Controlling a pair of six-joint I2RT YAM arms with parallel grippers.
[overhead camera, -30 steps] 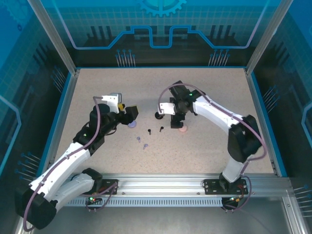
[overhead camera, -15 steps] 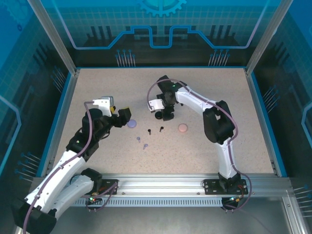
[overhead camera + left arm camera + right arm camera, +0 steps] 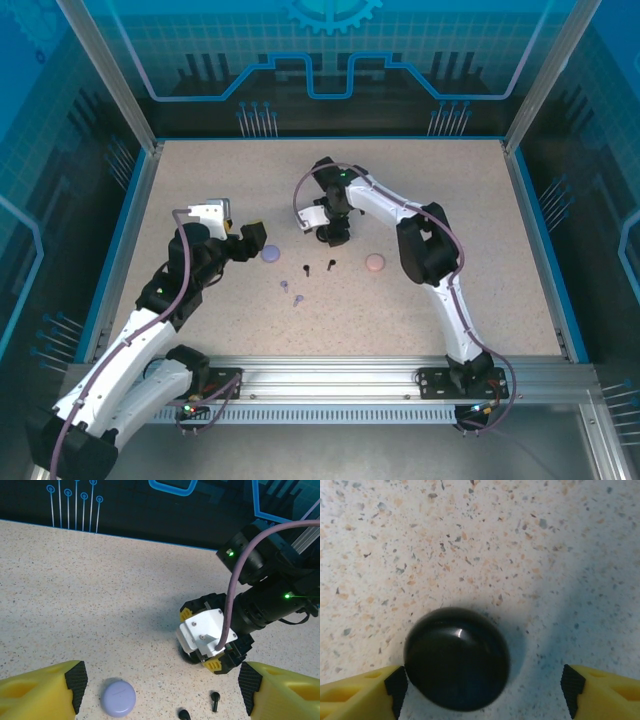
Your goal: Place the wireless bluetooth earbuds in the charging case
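Straddling black case (image 3: 456, 657) with right gripper (image 3: 482, 687) jaws spread, nothing clamped, likely lining up to steady it. Holding left gripper (image 3: 161, 682) released as well, lilac case (image 3: 118, 697) and black earbuds lying loose on the table beyond the jaws, awaiting pickup.

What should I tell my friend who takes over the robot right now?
Left pincer: open, empty, near the lilac case.
Right pincer: open, straddling the black case, not gripping it.
The pink case sits apart, further right.
Two black earbuds and two lilac earbuds lie loose on the table between the cases.
Done: no earbud seated yet.
Left: open cases, put each earbud in.
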